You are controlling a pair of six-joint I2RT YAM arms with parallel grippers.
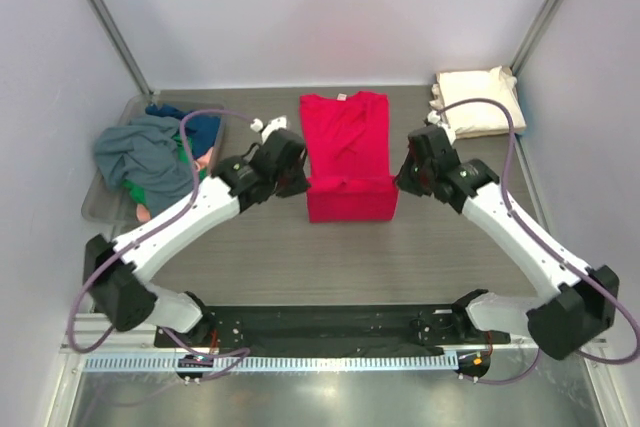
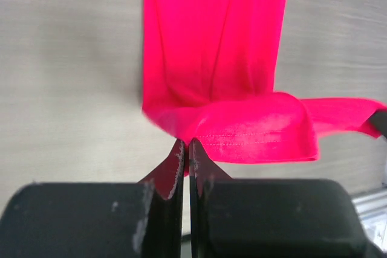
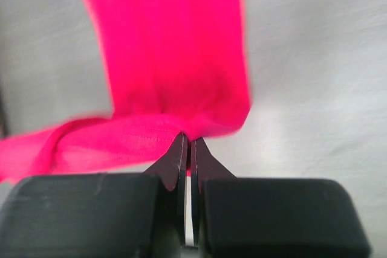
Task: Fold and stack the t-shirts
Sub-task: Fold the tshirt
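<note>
The red t-shirt (image 1: 345,152) lies lengthwise in the middle of the table, its sides folded in and its near hem lifted and doubled over. My left gripper (image 1: 300,185) is shut on the hem's left corner (image 2: 184,134). My right gripper (image 1: 402,183) is shut on the hem's right corner (image 3: 187,130). The hem hangs between the two grippers well above the table. A cream-white folded t-shirt (image 1: 478,100) lies at the back right. Grey, blue, green and pink shirts (image 1: 150,152) are heaped at the left.
The heap of shirts sits in a clear plastic bin (image 1: 100,202) at the left edge. Frame posts rise at the back corners. The arm bases and a black rail (image 1: 320,327) run along the near edge.
</note>
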